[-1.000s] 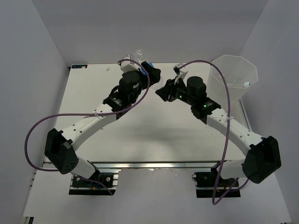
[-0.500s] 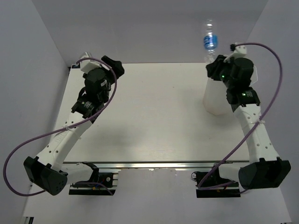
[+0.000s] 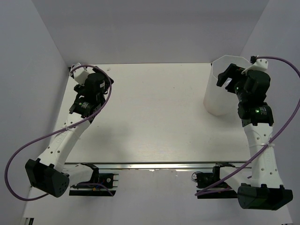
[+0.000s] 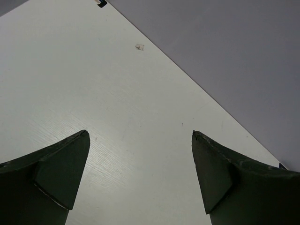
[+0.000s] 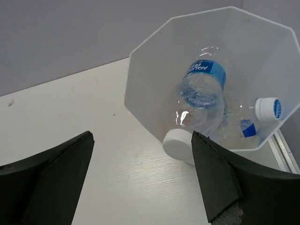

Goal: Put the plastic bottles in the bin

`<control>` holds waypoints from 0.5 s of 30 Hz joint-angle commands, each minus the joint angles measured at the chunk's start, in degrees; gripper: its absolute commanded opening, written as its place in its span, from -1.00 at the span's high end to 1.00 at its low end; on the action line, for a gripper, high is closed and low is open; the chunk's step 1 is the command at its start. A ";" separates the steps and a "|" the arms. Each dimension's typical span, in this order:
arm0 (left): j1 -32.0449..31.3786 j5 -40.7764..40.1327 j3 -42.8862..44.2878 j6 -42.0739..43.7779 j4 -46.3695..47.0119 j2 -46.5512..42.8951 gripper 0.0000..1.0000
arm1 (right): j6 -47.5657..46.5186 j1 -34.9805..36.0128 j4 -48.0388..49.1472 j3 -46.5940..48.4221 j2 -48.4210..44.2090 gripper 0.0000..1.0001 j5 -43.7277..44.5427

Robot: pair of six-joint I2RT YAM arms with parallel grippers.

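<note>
The bin [image 3: 213, 99] stands at the table's back right; its many-sided rim [image 5: 154, 35] fills the right wrist view. A clear plastic bottle [image 5: 201, 93] with a blue label lies inside it, its white cap [image 5: 178, 142] pointing up at the near rim. A second bottle's cap [image 5: 267, 108] shows deeper in the bin. My right gripper [image 3: 225, 77] [image 5: 140, 140] hangs open above the bin's near edge, holding nothing; the cap sits just beside its right finger [image 5: 220, 183]. My left gripper [image 3: 106, 80] [image 4: 140, 136] is open over bare table at the back left.
Grey walls close in the table on the left, back and right. A tiny white scrap [image 4: 139, 47] lies near the back edge. A metal rail [image 5: 286, 150] runs along the table's right side next to the bin.
The right arm swung from the table's middle to the bin with a bottle, then opened; the bottle now lies in the bin. The left arm drew back to the far left corner.
</note>
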 commanded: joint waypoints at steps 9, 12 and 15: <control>0.32 -3.06 3.54 -0.44 -6.54 -2.76 -0.96 | -5.99 0.19 6.29 0.02 -3.08 -0.79 -25.86; 0.32 -4.56 2.40 -1.76 -8.83 -4.08 -0.96 | -6.70 0.19 10.67 -3.84 -3.88 -0.79 -35.29; 0.32 -6.41 1.34 -3.25 -12.08 -5.93 -0.96 | -5.03 0.19 13.23 -5.26 -2.39 -0.79 -40.57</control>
